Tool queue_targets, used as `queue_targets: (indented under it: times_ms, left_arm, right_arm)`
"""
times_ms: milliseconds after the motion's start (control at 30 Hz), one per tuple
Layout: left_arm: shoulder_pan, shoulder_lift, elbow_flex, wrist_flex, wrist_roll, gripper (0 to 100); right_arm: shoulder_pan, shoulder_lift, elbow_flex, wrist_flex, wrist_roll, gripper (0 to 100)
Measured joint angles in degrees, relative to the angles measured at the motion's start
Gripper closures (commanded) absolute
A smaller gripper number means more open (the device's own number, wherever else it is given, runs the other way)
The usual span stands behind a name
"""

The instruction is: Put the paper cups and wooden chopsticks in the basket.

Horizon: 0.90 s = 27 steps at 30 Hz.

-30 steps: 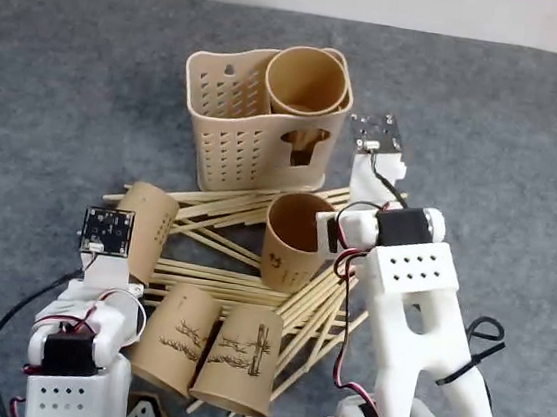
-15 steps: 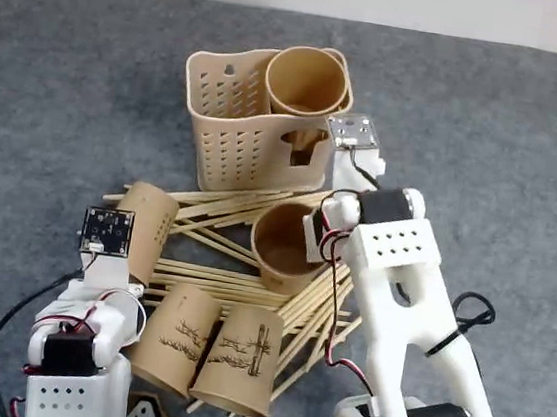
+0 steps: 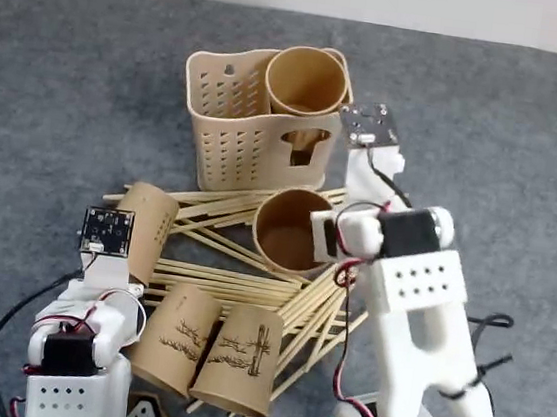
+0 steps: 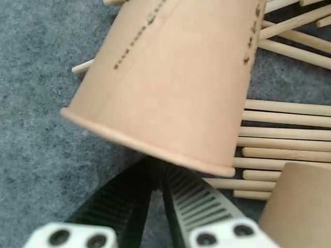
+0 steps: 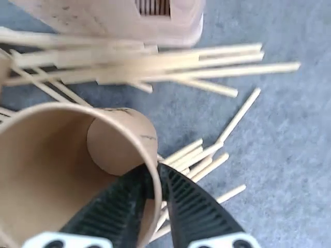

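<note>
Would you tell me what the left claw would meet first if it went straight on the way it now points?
The left claw would most likely meet the tipped cup lying just ahead, at its rim, though the gap between them is hard to judge.

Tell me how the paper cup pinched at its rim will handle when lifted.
The paper cup looks thin-walled and empty, so it is probably light. The right gripper pinches one rim spot, so the cup may tilt or dent. Being round, it would likely roll if laid sideways.
</note>
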State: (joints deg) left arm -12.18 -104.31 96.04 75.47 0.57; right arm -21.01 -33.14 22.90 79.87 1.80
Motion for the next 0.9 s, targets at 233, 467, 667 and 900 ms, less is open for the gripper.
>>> queue_targets:
  times_ms: [233, 467, 667, 900]
  left_arm:
    - [0.0, 0.0, 0.0, 0.0, 0.0, 99]
    - [0.0, 0.0, 0.0, 0.0, 0.0, 99]
    - [0.0, 0.0, 0.0, 0.0, 0.0, 99]
    - [0.0, 0.0, 0.0, 0.0, 0.0, 99]
  right_arm:
    - [-2.8, -1.6, -12.4, 2.9, 0.4, 99.2]
    - [-3.9, 2.2, -28.2, 2.9, 0.4, 99.2]
    - [-3.9, 12.5, -42.5, 2.9, 0.8, 99.2]
    - [-0.7, 24.0, -57.3, 2.9, 0.8, 99.2]
